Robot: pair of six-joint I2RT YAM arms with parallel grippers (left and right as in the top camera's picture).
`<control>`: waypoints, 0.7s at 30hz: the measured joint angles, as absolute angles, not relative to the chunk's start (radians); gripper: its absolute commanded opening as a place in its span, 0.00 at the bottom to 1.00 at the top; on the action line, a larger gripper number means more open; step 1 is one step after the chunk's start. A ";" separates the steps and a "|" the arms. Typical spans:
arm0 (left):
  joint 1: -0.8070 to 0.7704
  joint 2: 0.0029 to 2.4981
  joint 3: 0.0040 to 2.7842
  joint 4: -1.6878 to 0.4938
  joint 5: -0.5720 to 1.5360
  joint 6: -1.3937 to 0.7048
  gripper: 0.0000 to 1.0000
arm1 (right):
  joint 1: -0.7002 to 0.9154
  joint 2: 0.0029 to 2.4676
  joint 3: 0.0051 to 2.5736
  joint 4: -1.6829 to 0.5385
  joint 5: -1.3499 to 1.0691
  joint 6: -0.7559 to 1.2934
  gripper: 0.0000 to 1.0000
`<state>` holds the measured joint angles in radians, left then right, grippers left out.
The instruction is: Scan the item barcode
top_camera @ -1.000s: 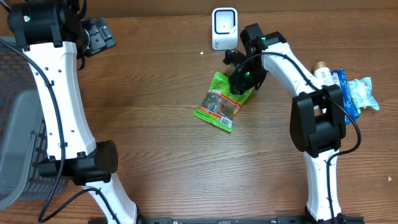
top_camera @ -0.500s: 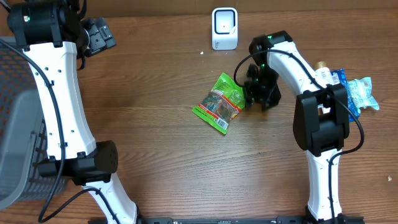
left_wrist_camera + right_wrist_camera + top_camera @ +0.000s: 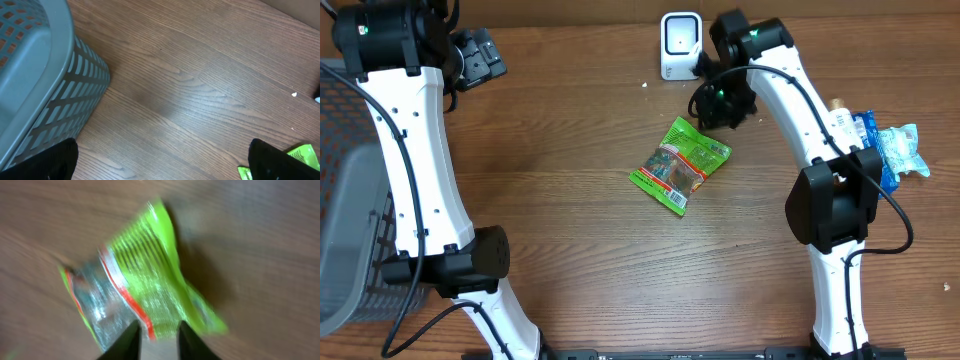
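- Your green snack packet is lying flat on the tabletop, near the middle.
- The white scanner is standing at the far edge of the tabletop. The packet is lying apart from it, not touching it.
- Your right tool is hanging between the scanner and the packet, near the packet's top corner.
- From overhead, you are seeing a strip of bare wood between this tool and the packet.
- The right wrist picture is looking very blurry. In it, the two fingers are sitting only a little way apart.
- The packet is showing just past the tips. Nothing is showing in the gap, so this tool is holding nothing.
- Your left tool is hanging over the far left corner, well away from the packet.
- Its fingers are standing wide apart, and they are holding nothing.
- A grey basket is sitting at the left side, close under the left arm.
- A small heap of other things, blue and white, is lying at the right side.
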<state>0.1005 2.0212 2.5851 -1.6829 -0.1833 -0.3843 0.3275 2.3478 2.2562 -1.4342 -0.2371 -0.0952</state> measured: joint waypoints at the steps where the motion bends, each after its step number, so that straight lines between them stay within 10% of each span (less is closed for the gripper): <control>1: 0.101 2.021 2.585 -1.683 -0.183 -0.384 1.00 | 0.336 2.348 2.255 -1.391 -0.247 -0.112 0.13; 12: 0.101 2.021 2.585 -1.683 -0.183 -0.384 1.00 | 0.495 2.350 1.976 -0.940 -0.231 -0.171 0.04; 21: 0.101 2.021 2.585 -1.683 -0.184 -0.384 1.00 | 0.445 2.350 1.935 -1.106 -0.043 0.034 0.04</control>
